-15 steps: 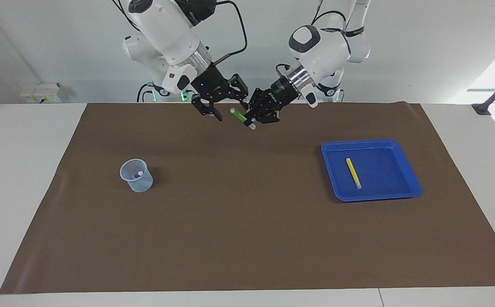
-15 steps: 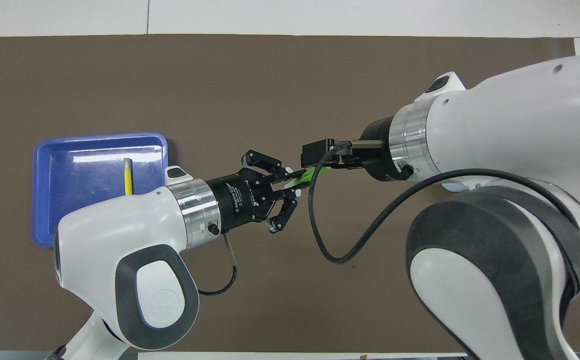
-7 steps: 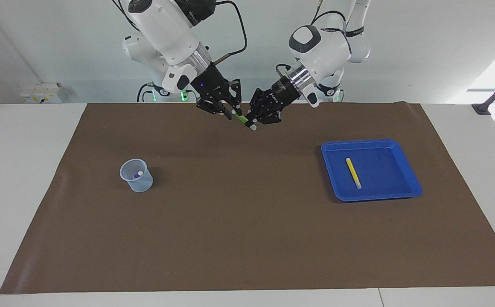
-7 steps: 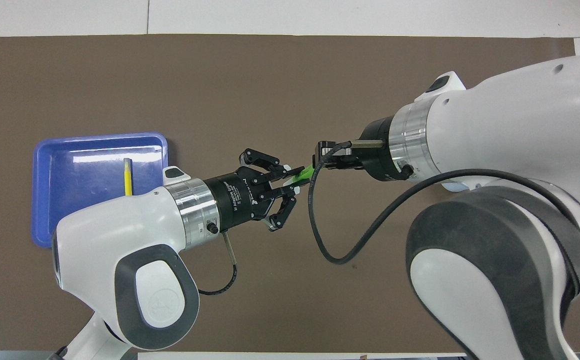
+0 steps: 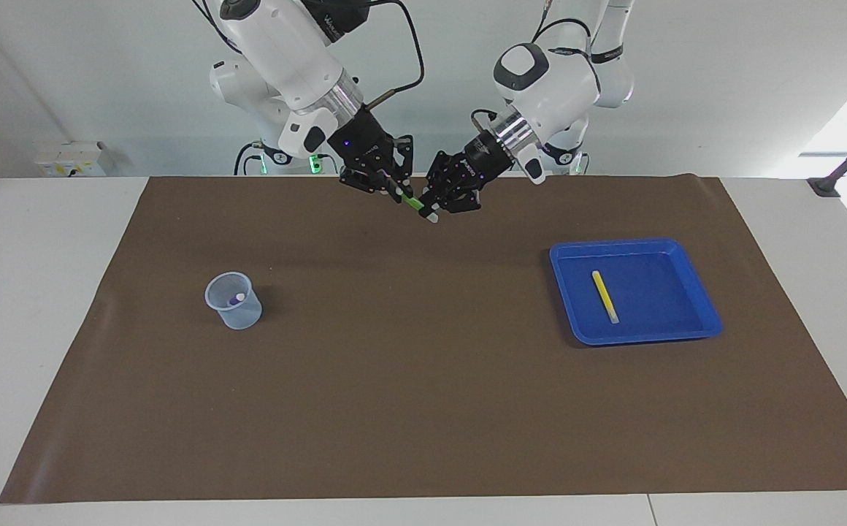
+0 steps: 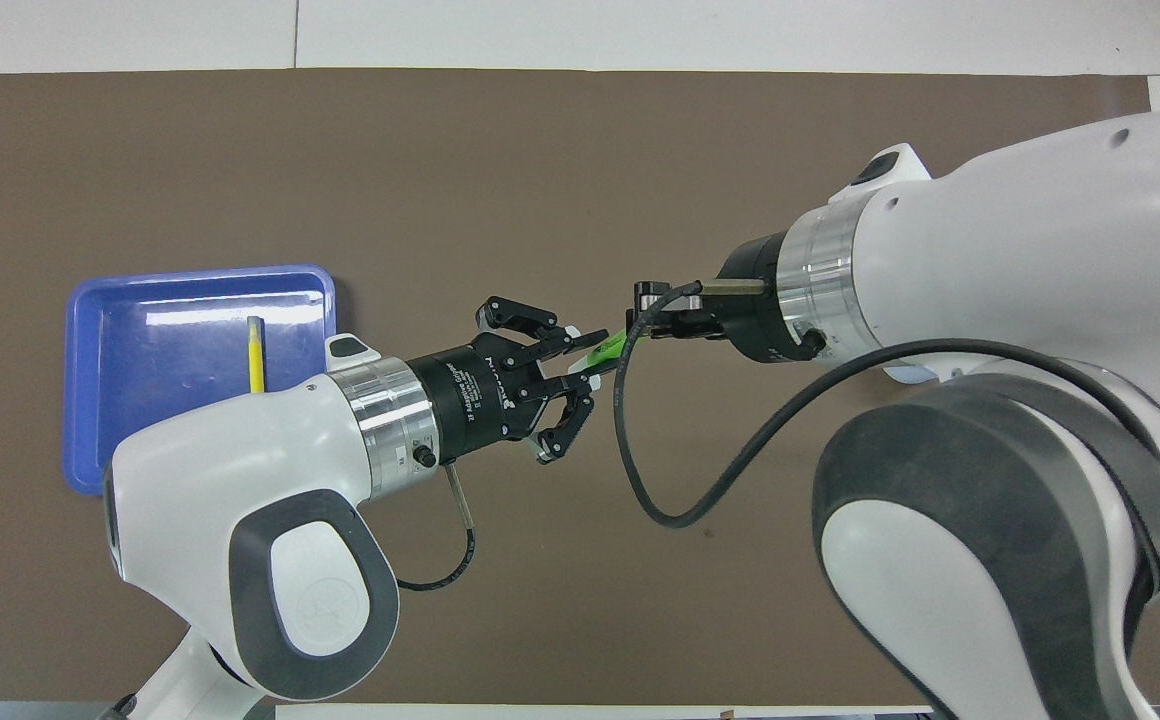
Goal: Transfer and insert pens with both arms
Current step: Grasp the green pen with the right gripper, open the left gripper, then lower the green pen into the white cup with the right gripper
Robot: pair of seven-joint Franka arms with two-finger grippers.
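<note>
Two grippers meet in the air on one green pen (image 5: 413, 202), above the middle of the brown mat (image 5: 423, 409). The right gripper (image 5: 393, 191) has its fingertips pressed together on the upper end of this pen, so it holds it firmly. The left gripper (image 5: 429, 210) is at the lower end of the same pen, where the pale tip shows. Its fingers touch the pen or are very close around it, but I cannot tell if they grip it or have loosened a little. The pen is tilted, with the end at the right gripper higher than the pale end.

In the overhead view the green pen (image 6: 608, 347) is a short bright piece between the left gripper (image 6: 585, 362) and the right gripper (image 6: 640, 318), and a black cable crosses in front of it.

Both arms come down from their bases and lean toward each other over the middle of the mat.

A yellow pen (image 5: 604, 296) lies flat in the blue tray (image 5: 697, 281), toward the left arm's end of the table. A purple pen (image 5: 238, 298) stands inside the clear cup (image 5: 234, 310), toward the right arm's end. Tray and cup are well apart.
</note>
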